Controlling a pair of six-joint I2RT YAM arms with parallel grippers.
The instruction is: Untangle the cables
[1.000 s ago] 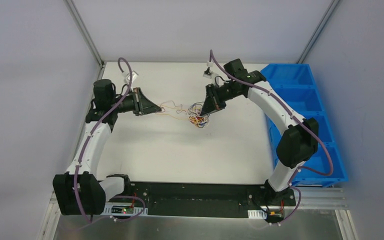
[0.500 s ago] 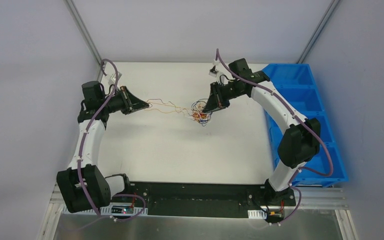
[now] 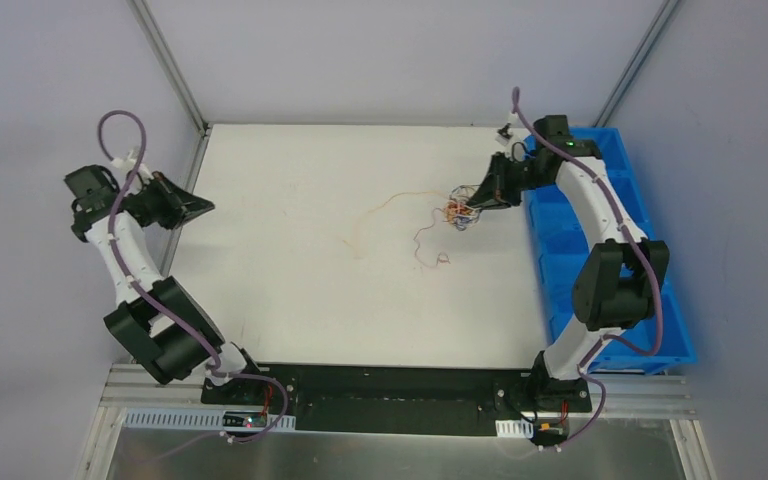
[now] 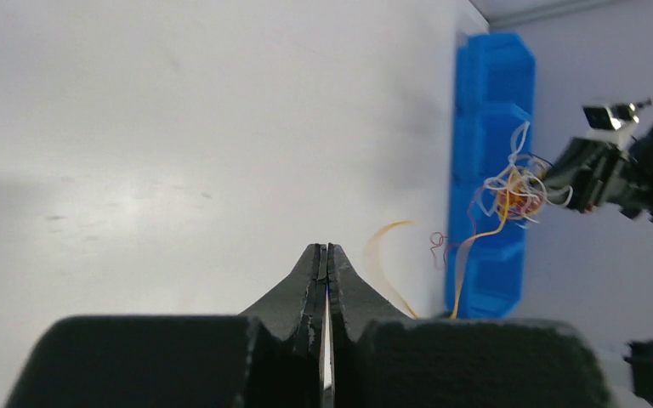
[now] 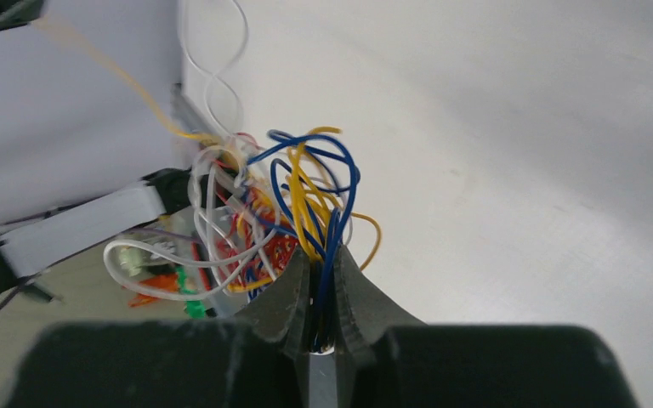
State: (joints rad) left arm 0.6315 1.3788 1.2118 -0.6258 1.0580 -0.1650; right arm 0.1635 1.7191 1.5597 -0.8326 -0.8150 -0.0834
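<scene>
Left gripper [image 3: 208, 207], pinched empty, is retreating leftward; right gripper [image 5: 325, 255] is dragging the clamped cable clump [image 3: 455, 212] rightward, possibly tightening knots.

White table boxed in by plain pale walls

A flat matte white tabletop [image 3: 290, 290] fills the overhead view, evenly lit, with only soft shadows. Smooth pale grey walls [image 3: 390, 50] rise beyond its far, left and right edges, with slim silver metal posts [image 3: 168, 65] at the two far corners. A row of blue plastic bins [image 3: 620, 150] lines the right edge. A black base strip [image 3: 400, 385] and a brushed metal ledge [image 3: 400, 455] run along the near edge
</scene>
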